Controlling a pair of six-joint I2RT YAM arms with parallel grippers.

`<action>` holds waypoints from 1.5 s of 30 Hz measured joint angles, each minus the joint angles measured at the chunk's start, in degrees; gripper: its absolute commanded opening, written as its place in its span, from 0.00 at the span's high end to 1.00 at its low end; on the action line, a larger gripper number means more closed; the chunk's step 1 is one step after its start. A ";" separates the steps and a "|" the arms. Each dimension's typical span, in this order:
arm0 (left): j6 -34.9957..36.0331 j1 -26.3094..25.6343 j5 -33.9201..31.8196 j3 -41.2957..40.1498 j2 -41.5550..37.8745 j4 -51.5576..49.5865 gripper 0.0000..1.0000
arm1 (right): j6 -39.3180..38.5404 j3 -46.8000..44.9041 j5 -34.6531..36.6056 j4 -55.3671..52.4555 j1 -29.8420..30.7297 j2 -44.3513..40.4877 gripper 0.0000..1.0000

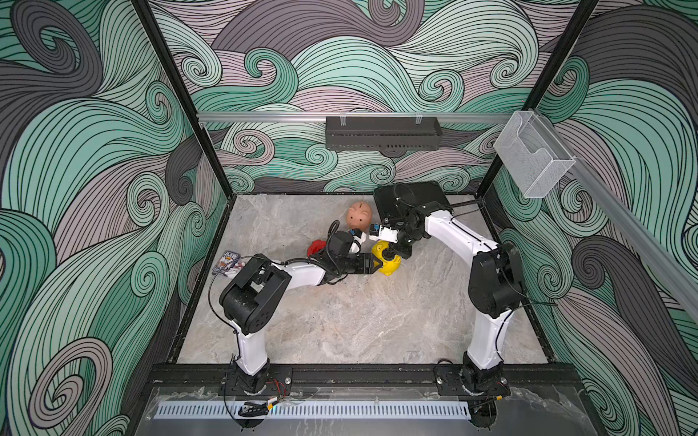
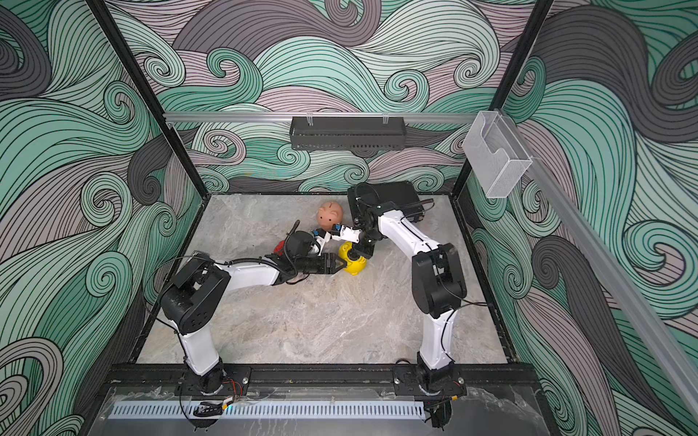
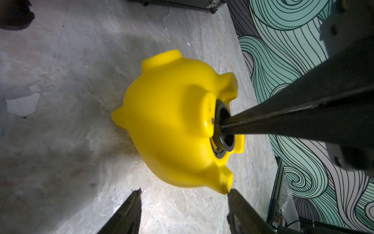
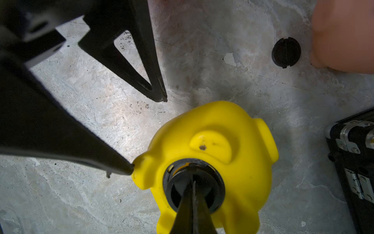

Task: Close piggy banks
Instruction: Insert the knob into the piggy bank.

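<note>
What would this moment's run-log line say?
yellow piggy bank: belly up | right gripper: shut, pressing plug into belly hole | left gripper: open, bracing pig | spare plug: on table

Links: white shells on left arm (image 1: 302, 273) and right arm (image 1: 459, 236), glossy, rounded.
Joints: black housings, blocky; left shoulder housing (image 1: 251, 298) scuffed, dotted with small screw holes.
Bases: black plates (image 1: 257, 379) bolted to a black rail, silver screws at the corners.
Cables: thin black leads looped along both arms; red and yellow wires at the left base (image 1: 277, 389).
Wrist cameras: white mounts with small blue parts (image 1: 381, 233).
Left gripper (image 4: 149, 133): matte black, flat tapering fingers with triangular cut-outs, dusty, speckled.
Right gripper (image 3: 222, 126): matte black, long tapering fingers ending in thin points.
</note>
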 measured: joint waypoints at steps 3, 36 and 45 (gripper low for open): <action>0.00 0.22 0.00 -0.04 0.00 0.02 0.33 | -0.13 0.00 0.02 0.00 0.02 0.00 1.00; -0.13 0.37 0.04 -0.04 0.44 0.94 0.33 | -2.27 -0.13 2.36 0.55 0.66 0.85 1.00; -1.18 0.37 0.39 0.70 1.57 2.29 0.31 | -0.50 -0.15 2.43 0.55 0.66 0.85 1.00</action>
